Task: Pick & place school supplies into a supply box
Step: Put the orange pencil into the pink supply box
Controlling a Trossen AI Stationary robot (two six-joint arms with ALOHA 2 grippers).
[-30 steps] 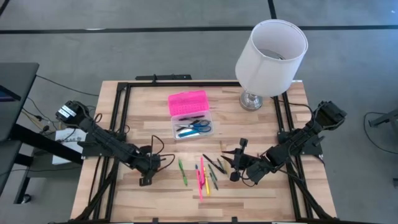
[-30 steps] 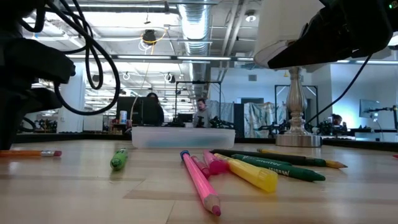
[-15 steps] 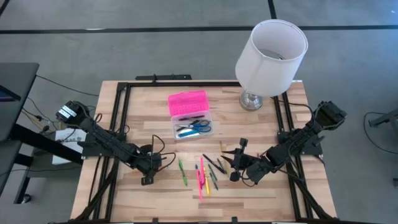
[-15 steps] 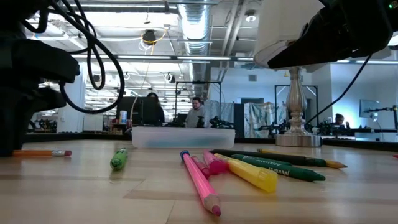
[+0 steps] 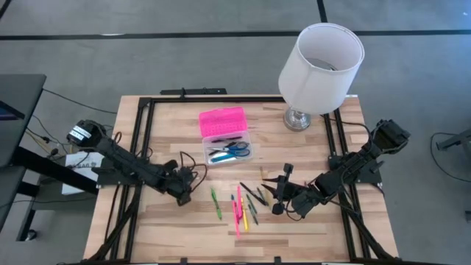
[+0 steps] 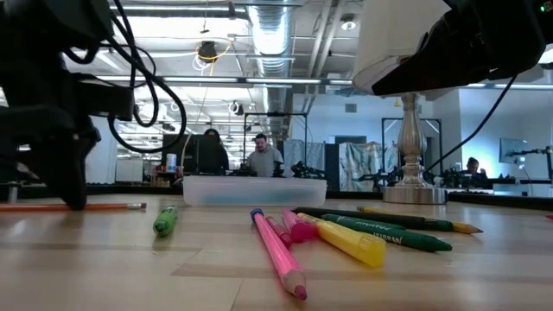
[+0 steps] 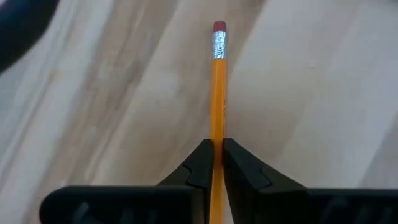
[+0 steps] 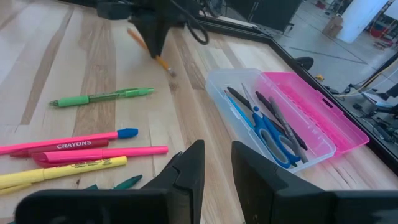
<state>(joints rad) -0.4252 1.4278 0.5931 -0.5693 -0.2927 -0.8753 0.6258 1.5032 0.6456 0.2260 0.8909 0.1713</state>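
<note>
The step in hand was the pick-up of an orange pencil [image 7: 217, 99]. The left pincer [image 7: 215, 163] had its two fingers pressed together on the pencil's shaft, as the left wrist view showed, with the pink eraser end pointing away from the wrist. In the low view the pencil [image 6: 95, 206] lay level at the table [image 5: 294, 235] surface, so it looked gripped but not yet lifted. From above, the left pincer [image 5: 184, 190] sat at the left of the scattered supplies, near the green pen [image 5: 215, 203].

The supply box [image 5: 227, 141] lay open toward the far middle of the table, its pink lid [image 5: 221, 121] folded back and its clear base already holding blue-handled scissors [image 8: 272, 134] and several dark pens.

The right pincer [image 8: 214, 171] hung above the table by the loose markers, fingers apart and holding nothing.

The next move probably called for raising the pencil clear of the table, carrying it over the clear base, lining it up with the box's long side, and releasing it. The pink crayons [image 5: 236, 212], yellow marker [image 5: 244, 215] and green markers [image 5: 253, 207] remained to be gathered.
</note>
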